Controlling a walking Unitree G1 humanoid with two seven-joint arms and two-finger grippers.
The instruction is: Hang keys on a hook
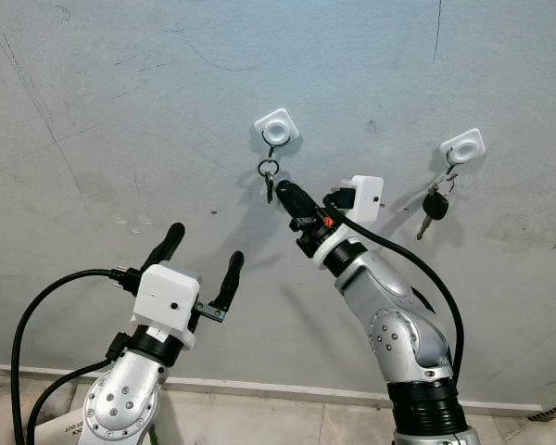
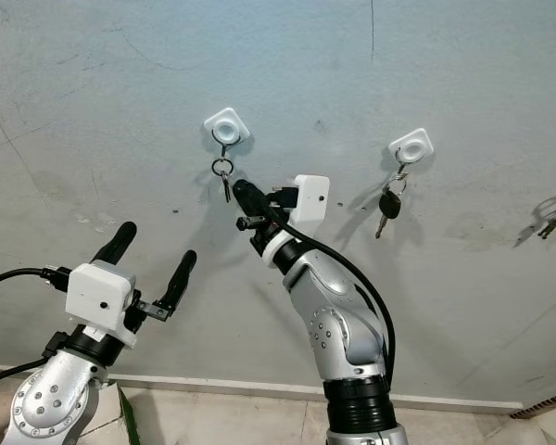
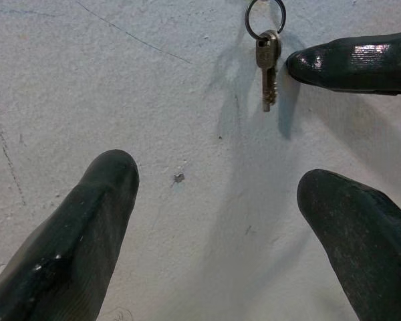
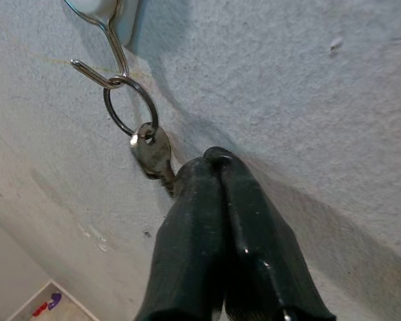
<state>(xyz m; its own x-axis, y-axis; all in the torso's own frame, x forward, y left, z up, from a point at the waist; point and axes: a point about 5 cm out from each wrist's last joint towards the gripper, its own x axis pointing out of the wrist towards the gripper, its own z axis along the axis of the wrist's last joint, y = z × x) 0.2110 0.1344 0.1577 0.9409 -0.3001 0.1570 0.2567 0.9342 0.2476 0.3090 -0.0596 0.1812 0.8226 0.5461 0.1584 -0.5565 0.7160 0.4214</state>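
The key (image 4: 150,150) hangs by its ring on the left hook (image 1: 276,130). My right gripper (image 4: 210,167) is closed on nothing, just beside it; next I should pull it clear. My left gripper (image 1: 202,255) waits spread, lower left.

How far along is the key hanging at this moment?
Mostly done: the key ring sits on the left hook, key dangling. In hand: the right gripper, fingers together, is just beside the key. The left gripper waits open. Left: pulling the right gripper clear.
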